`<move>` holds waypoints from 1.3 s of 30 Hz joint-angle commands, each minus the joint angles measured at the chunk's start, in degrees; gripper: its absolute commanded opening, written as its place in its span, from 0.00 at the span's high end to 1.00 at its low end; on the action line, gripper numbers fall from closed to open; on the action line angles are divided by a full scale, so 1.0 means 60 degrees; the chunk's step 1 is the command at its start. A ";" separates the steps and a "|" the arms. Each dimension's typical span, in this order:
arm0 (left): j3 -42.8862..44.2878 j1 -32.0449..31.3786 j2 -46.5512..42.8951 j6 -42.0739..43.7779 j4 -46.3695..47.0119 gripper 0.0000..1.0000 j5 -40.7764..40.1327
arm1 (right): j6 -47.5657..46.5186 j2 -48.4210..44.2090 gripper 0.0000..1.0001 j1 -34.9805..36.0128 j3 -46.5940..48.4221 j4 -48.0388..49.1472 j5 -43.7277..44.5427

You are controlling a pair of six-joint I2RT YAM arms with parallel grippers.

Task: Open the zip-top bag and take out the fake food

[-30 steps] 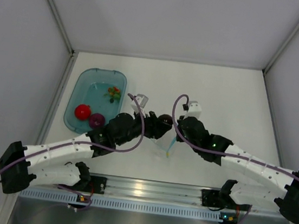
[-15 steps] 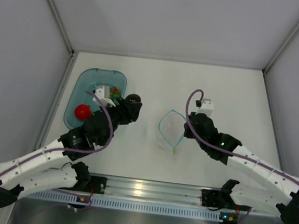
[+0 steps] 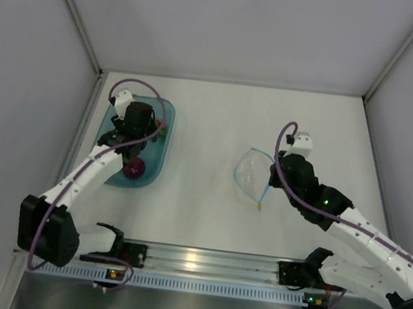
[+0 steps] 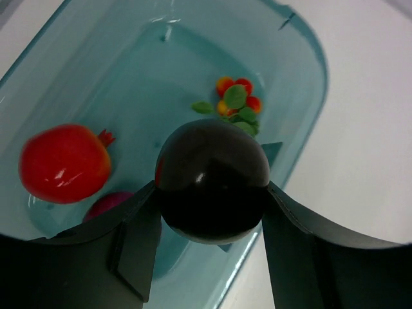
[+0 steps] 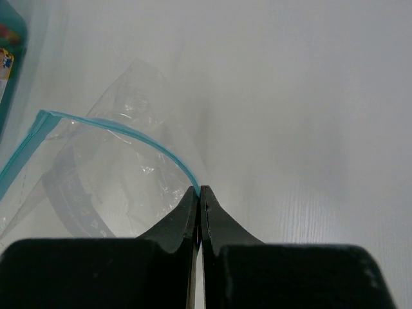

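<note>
My left gripper (image 3: pixel 138 125) (image 4: pixel 210 193) is shut on the dark purple-black fake food ball (image 4: pixel 212 174) and holds it above the teal tub (image 3: pixel 158 165) (image 4: pixel 308 59). In the tub lie a red ball-like piece (image 4: pixel 63 162), a pink-magenta piece (image 3: pixel 135 167) (image 4: pixel 106 205) and a green-orange-red bit (image 4: pixel 235 103). My right gripper (image 3: pixel 272 175) (image 5: pixel 199 191) is shut on the light blue zip strip (image 5: pixel 132 132) of the clear zip-top bag (image 3: pixel 251 174) (image 5: pixel 116 180). The bag's mouth gapes open and it looks empty. It hangs from my fingers at mid-table.
White walls close in the white table at the back and sides. The metal base rail (image 3: pixel 201 261) runs along the near edge. A corner of the tub (image 5: pixel 9 45) shows at the far left of the right wrist view.
My left gripper has carried the dark ball from the bag leftward to above the tub. My right gripper has moved the open bag a little right and back.
</note>
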 commanded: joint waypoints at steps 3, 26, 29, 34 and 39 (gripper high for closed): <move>0.0584 0.1656 0.1675 0.0433 0.0319 1.00 0.1606 | -0.0581 -0.0497 1.00 -0.0287 0.0406 -0.0113 -0.0239; 0.0411 0.2728 0.0011 0.1106 -0.0704 0.02 0.5091 | -0.3084 0.3981 1.00 -0.3129 0.5472 -0.1125 0.1572; -0.0102 0.2728 -0.1322 0.1544 -0.1465 0.02 0.5811 | -0.3861 0.5108 1.00 -0.3246 0.6438 -0.1181 0.2466; 0.0012 0.2714 -0.3198 0.2526 -0.3119 0.02 0.5782 | -0.5282 0.6766 1.00 -0.3422 0.7787 -0.0832 0.3670; -0.0118 0.2568 -0.4749 0.2823 -0.3621 0.02 0.4849 | -0.6029 0.8817 1.00 -0.3379 0.9352 -0.1050 0.4096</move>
